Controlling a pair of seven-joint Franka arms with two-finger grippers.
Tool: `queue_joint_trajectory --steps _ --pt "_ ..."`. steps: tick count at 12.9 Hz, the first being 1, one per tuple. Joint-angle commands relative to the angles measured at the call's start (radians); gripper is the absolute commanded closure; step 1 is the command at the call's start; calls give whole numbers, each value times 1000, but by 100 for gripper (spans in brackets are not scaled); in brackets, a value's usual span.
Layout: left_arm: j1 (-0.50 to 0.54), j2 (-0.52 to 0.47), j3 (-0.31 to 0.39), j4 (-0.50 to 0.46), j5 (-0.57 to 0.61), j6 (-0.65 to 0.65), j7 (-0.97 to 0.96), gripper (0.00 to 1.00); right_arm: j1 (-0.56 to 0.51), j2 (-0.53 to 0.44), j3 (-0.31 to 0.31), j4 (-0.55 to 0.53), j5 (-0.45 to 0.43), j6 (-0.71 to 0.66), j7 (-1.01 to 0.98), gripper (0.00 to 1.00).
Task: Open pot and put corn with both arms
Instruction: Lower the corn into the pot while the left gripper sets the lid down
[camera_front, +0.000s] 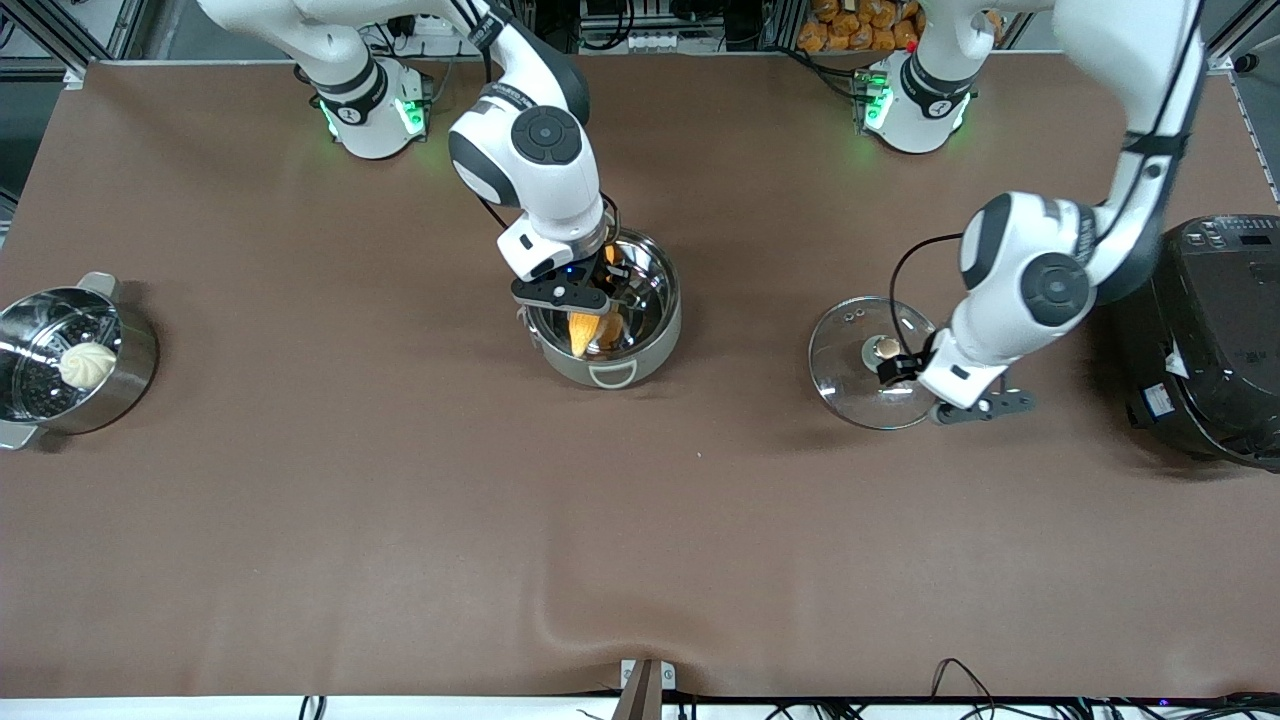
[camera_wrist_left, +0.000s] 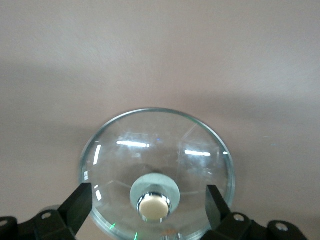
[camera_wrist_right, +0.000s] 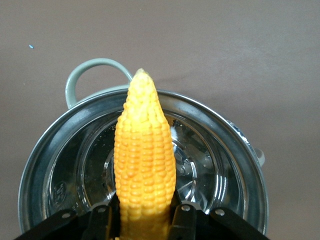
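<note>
The shiny steel pot (camera_front: 655, 340) stands open mid-table. My right gripper (camera_front: 592, 298) is over it, shut on the thick end of the yellow corn (camera_front: 583, 335), whose tapered tip points out over the rim. In the right wrist view the corn (camera_wrist_right: 144, 165) sits between the fingers (camera_wrist_right: 182, 220) above the pot's rim (camera_wrist_right: 240, 150). The glass lid (camera_front: 850, 375) lies flat on the table toward the left arm's end. My left gripper (camera_front: 903, 366) is open high above its bronze knob (camera_front: 886, 348). In the left wrist view the knob (camera_wrist_left: 153, 206) lies between the spread fingers (camera_wrist_left: 80, 202), untouched.
A steel steamer pot (camera_front: 130, 375) with a white bun (camera_front: 87, 364) stands at the right arm's end of the table. A large black rice cooker (camera_front: 1215, 340) stands at the left arm's end, close beside the left arm.
</note>
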Motion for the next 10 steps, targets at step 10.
queue_joint_trajectory --steps 10 --pt "11 -158 -9 216 90 -293 14 0 31 44 27 0 -104 36 151 63"
